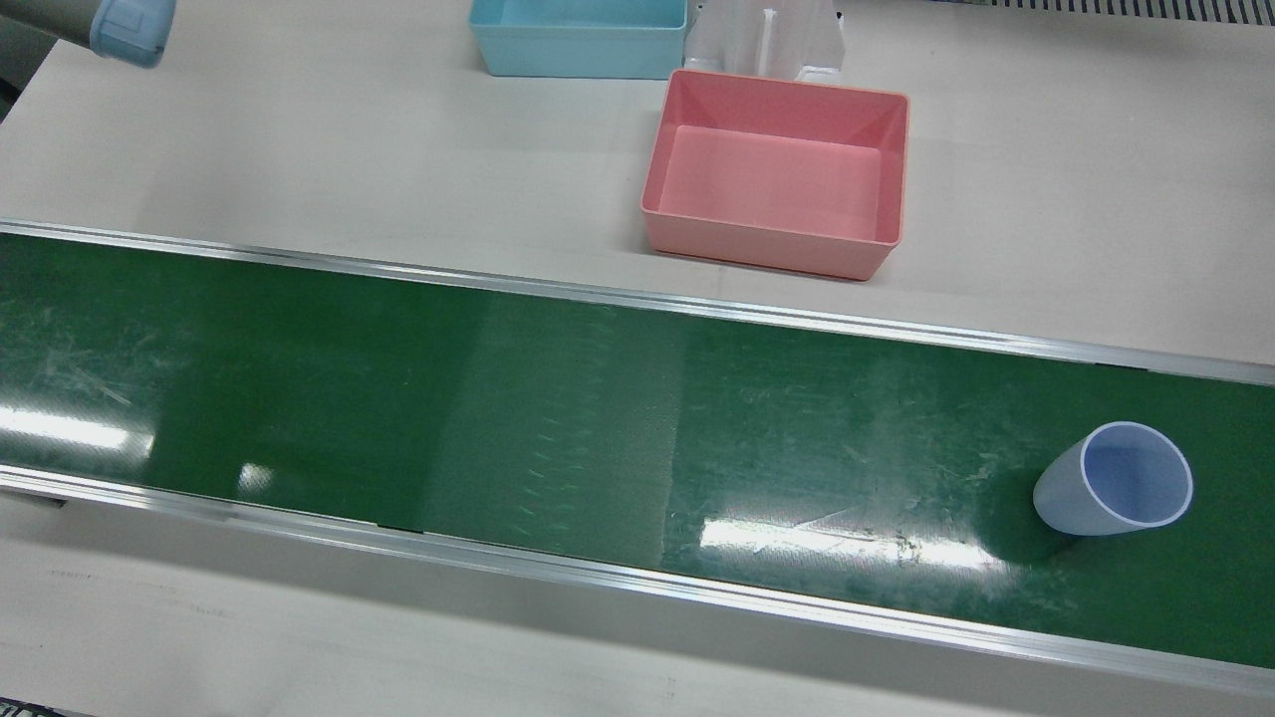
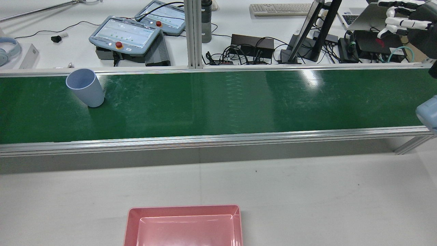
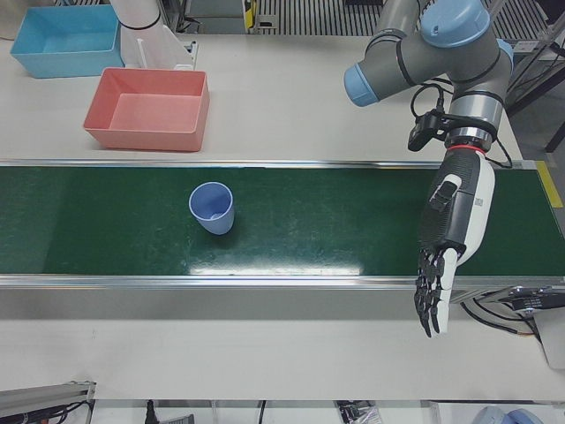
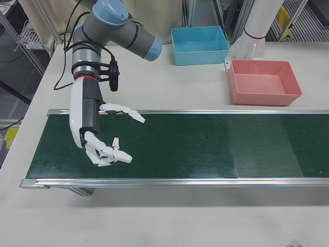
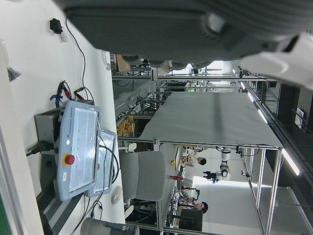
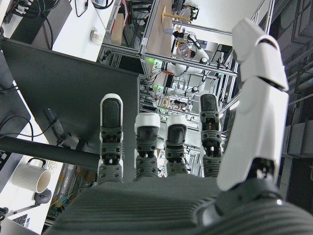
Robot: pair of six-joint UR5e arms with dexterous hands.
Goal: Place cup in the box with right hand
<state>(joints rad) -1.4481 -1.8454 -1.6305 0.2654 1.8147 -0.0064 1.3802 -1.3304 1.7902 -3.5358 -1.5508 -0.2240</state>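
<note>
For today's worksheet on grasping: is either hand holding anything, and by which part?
Nothing is held. The right hand and left hand hang open; the cup stands alone on the belt.

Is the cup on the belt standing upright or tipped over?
Upright. The cup stands on its base on the green belt, open mouth up, nothing visible inside.

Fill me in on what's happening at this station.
Nothing is being handled yet. The cup stands upright on the green belt, untouched. The right hand hangs open over the belt's other end, the left hand open past the cup's end. The pink box on the table is empty.
</note>
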